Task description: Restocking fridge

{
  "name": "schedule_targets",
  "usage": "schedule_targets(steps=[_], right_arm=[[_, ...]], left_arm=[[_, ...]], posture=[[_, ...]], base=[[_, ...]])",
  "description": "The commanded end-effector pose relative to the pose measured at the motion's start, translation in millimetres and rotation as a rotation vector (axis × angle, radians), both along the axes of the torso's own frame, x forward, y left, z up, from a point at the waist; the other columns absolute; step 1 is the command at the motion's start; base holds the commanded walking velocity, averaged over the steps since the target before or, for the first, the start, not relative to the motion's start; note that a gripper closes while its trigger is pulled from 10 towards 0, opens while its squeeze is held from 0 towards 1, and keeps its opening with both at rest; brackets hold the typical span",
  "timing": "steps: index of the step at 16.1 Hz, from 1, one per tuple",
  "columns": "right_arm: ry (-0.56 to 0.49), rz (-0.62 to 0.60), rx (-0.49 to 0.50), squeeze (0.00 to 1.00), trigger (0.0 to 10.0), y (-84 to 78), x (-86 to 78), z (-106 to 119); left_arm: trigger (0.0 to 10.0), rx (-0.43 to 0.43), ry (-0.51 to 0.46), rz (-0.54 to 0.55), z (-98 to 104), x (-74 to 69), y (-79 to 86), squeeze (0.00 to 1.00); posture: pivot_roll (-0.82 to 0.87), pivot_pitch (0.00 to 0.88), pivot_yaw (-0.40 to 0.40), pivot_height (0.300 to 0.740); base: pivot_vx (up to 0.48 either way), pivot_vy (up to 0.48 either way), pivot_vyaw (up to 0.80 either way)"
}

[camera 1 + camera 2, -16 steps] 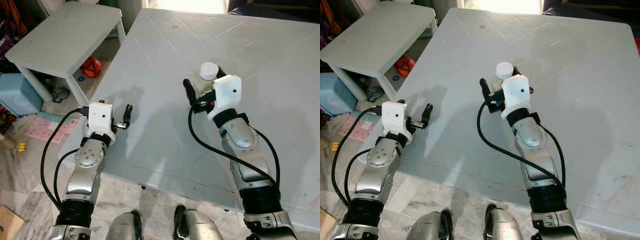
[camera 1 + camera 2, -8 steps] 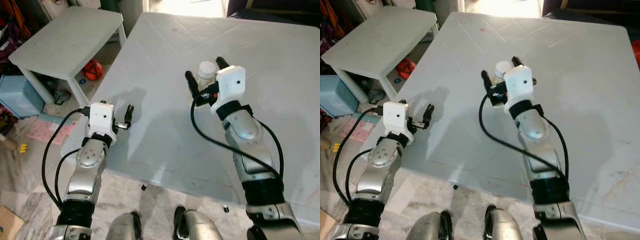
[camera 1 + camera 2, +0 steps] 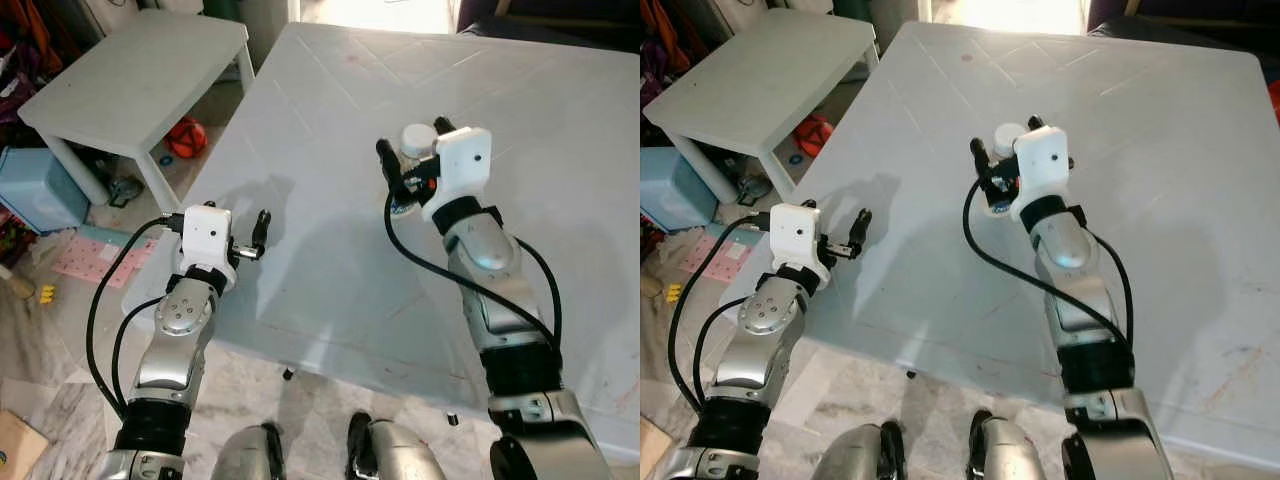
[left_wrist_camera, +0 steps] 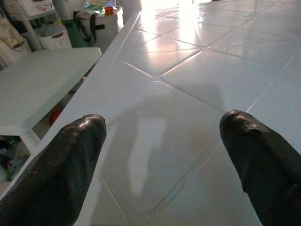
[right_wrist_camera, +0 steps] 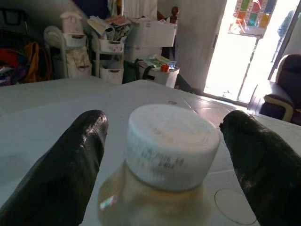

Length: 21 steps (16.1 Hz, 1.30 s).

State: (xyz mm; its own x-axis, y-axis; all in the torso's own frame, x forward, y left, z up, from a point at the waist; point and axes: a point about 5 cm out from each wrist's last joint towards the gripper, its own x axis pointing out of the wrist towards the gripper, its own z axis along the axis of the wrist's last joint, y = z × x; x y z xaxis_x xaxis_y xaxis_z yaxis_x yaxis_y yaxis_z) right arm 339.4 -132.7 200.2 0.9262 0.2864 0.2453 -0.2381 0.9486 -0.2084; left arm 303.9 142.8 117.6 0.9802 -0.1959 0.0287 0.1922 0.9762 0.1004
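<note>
1. Two grippers worked over the white table (image 3: 330,290); the nearer, left gripper (image 3: 258,232) hovered spread and empty above its near edge, apparently idle.
2. Farther in, the right gripper (image 3: 1002,172) straddled a white-capped bottle (image 5: 171,146) standing mid-table, fingers (image 5: 70,165) parted on either side without touching, seemingly lined up to grasp it.

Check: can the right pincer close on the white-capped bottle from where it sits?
Probably yes. The right pincer is open with a black finger on each side of the bottle, and nothing else on the white table crowds it.
</note>
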Motion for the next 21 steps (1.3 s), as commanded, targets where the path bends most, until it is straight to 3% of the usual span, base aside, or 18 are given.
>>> schedule_targets(steps=[1,7,12,16,19,20,21], right_arm=[[-0.023,0.007,0.015,0.00,0.0,1.8,1.6,6.7],[-0.021,0.033,0.010,0.00,0.0,6.4,1.1,7.4],[0.013,0.007,0.012,0.00,0.0,-2.2,-5.5,9.3],[0.048,0.003,0.001,0.00,0.0,-4.3,-17.1,3.9],[0.123,0.000,-0.015,0.00,0.0,-10.7,-35.5,-5.1],[0.140,-0.003,-0.015,0.00,0.4,-13.2,-40.4,-8.9],[0.149,-0.006,-0.015,0.00,2.8,-15.0,-42.6,-12.1]], left_arm=[[10.0,0.010,0.016,0.002,-2.3,-0.5,2.1,0.00],[10.0,0.009,0.023,-0.004,-3.3,-1.2,1.1,0.00],[10.0,0.010,0.029,-0.012,-3.6,0.0,-0.8,0.00],[10.0,0.015,0.032,-0.014,-3.8,2.1,-0.9,0.00],[10.0,0.026,0.040,-0.019,-4.6,2.8,0.1,0.00],[10.0,0.027,0.041,-0.019,-4.8,3.8,0.5,0.00],[10.0,0.026,0.038,-0.016,-4.3,5.2,0.5,0.00]], posture=[[-0.04,0.157,0.057,0.740],[-0.05,0.161,0.048,0.740],[-0.06,0.153,0.042,0.740],[-0.06,0.144,0.042,0.740],[-0.06,0.135,0.042,0.740],[-0.06,0.131,0.043,0.740],[-0.06,0.125,0.044,0.740]], base=[[0.000,0.000,0.00],[0.000,0.000,0.00],[0.000,0.000,0.00],[0.000,0.000,0.00],[0.000,0.000,0.00],[0.000,0.000,0.00],[0.000,0.000,0.00]])
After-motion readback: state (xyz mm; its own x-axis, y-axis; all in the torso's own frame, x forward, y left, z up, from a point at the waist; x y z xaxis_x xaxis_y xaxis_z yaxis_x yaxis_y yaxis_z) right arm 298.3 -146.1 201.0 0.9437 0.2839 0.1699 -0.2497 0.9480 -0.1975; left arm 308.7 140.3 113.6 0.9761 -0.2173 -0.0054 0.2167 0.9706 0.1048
